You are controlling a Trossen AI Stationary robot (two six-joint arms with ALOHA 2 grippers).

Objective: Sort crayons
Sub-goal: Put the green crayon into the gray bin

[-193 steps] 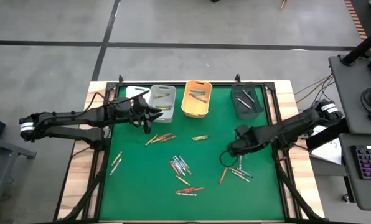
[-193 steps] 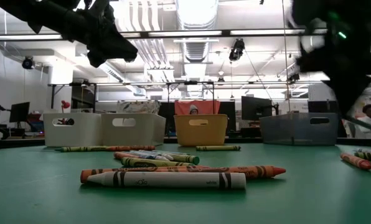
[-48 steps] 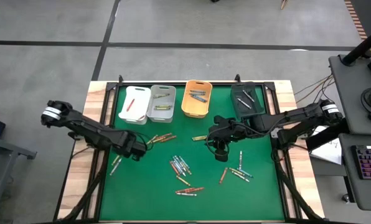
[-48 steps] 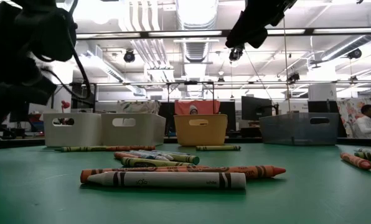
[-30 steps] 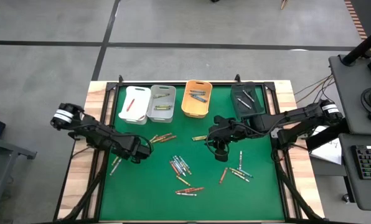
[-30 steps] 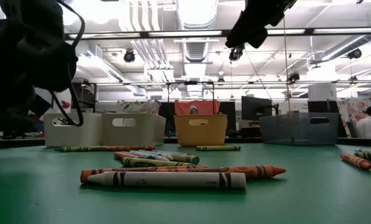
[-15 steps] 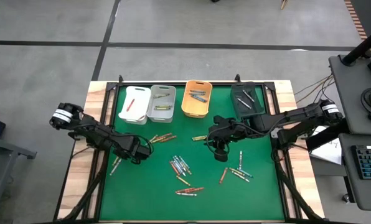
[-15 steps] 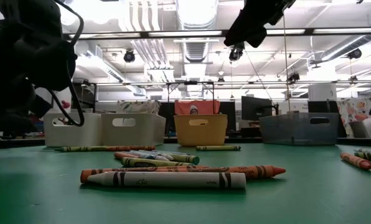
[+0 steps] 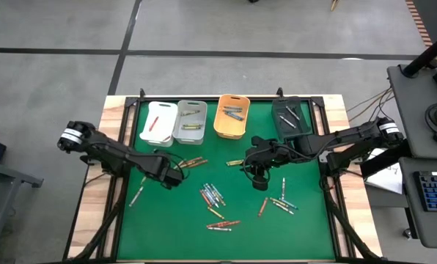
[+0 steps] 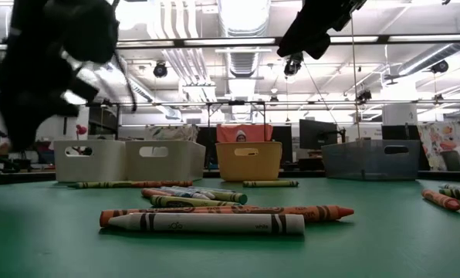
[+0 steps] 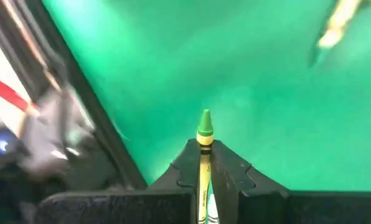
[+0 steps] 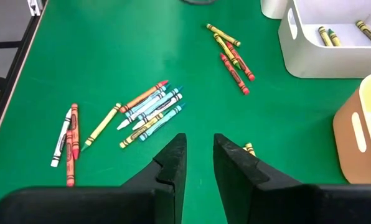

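A yellow-green crayon (image 11: 204,163) is pinched between the two dark fingers of the left gripper (image 11: 203,157), its pointed tip sticking out past them above the green mat (image 9: 306,213); the jaws are clamped tight on it. In the high view the left gripper (image 9: 173,177) hangs over the mat's left half, just beside a small cluster of reddish and yellow crayons (image 9: 191,162) and not far from a lone crayon (image 9: 137,195) lying near the mat's left edge. More crayons lie loose on the mat: a bunched group of blue, green and red ones (image 9: 212,195) near the middle, two red ones and a white one (image 9: 222,226) toward the front edge, and a scatter (image 9: 280,203) right of centre (two yellow sticks sit apart, below the orange bin). Along the far edge stand four bins in a row, a white bin (image 9: 158,123), a grey bin (image 9: 191,122), an orange bin (image 9: 231,116) and a black bin (image 9: 291,117), each with a few crayons inside. The right gripper (image 9: 256,176) hovers above the mat's middle, right of the yellow sticks, its fingers (image 12: 170,163) a little apart with nothing between them.
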